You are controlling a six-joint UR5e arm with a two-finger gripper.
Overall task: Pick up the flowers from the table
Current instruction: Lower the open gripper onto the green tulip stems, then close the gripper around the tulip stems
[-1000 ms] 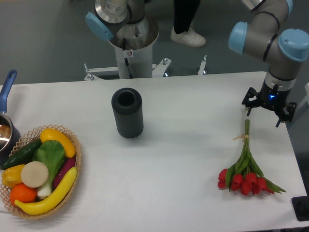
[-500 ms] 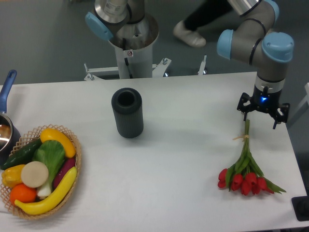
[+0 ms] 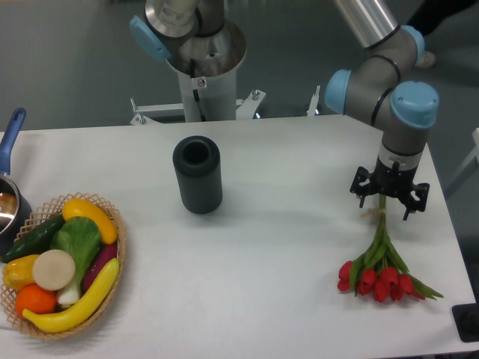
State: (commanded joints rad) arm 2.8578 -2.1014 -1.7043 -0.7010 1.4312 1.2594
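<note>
Camera: spread fingers [image 3: 361, 187] over flowers' [image 3: 379, 262] stems.

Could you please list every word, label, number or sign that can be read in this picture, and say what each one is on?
No text can be read anywhere.
Small sticker on the grey robot pedestal: white with a red mark, too small and blurred to read.
The dark cylinder vase, the basket, the flowers, the gripper and the table show no lettering.
</note>
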